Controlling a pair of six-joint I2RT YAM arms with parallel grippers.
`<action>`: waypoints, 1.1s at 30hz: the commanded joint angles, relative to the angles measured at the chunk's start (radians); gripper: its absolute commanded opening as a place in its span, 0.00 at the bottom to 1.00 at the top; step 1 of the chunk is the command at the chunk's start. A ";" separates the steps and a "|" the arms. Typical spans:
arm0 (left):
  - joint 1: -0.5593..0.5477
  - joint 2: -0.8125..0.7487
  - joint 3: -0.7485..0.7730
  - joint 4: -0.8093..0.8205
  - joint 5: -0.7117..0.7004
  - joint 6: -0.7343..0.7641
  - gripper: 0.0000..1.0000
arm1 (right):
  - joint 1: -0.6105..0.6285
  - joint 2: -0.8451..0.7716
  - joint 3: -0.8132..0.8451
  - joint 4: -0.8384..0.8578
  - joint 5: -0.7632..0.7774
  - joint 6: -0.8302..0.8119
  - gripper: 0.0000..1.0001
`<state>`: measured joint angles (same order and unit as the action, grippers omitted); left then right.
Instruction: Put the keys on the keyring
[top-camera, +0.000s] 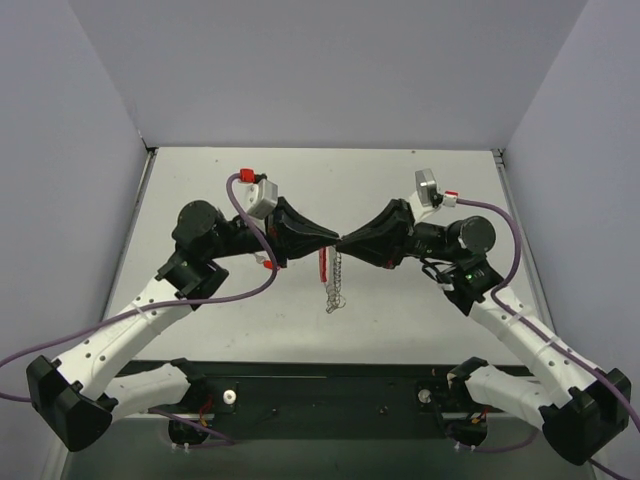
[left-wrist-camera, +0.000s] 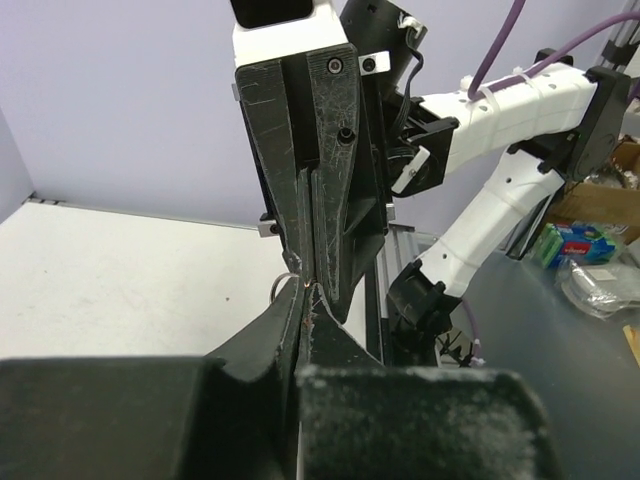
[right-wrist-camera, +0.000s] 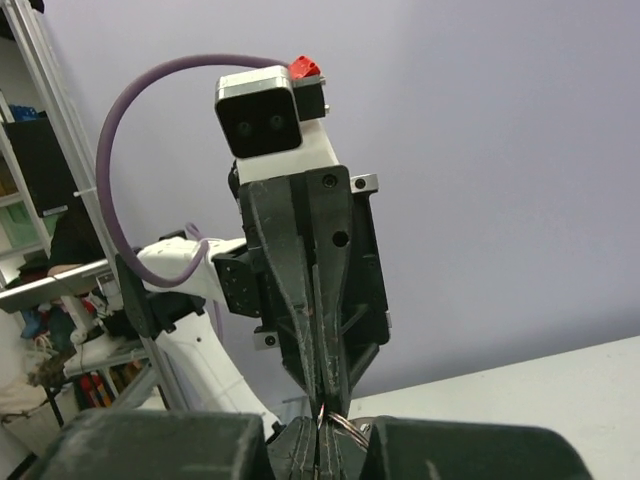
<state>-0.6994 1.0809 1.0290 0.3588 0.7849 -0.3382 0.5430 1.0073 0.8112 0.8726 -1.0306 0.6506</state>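
Left gripper (left-wrist-camera: 303, 310) and right gripper (left-wrist-camera: 320, 270) meet tip to tip over the table (top-camera: 420, 300), both of the two pinched shut.

One red keyring (top-camera: 322, 262) and one string of silver keys (top-camera: 336, 288) (too small to count singly) sit just below the tips, mid-table; hanging or lying, I cannot tell. One thin wire loop (left-wrist-camera: 285, 285) shows at the tips. Likely light, slippery and floppy: pinch a key's flat head and the ring's band.
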 joint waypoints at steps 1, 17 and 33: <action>-0.011 0.001 0.000 -0.007 0.008 -0.004 0.24 | 0.018 -0.003 0.040 0.085 -0.003 -0.028 0.00; 0.112 -0.030 -0.041 0.365 0.445 -0.315 0.90 | -0.006 0.004 0.151 -0.259 -0.200 -0.253 0.00; 0.057 0.014 0.046 -0.067 0.238 -0.016 0.53 | -0.014 -0.006 0.143 -0.239 -0.194 -0.236 0.00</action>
<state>-0.6228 1.0855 1.0180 0.3534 1.0805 -0.4232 0.5297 1.0103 0.9119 0.5373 -1.1870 0.4248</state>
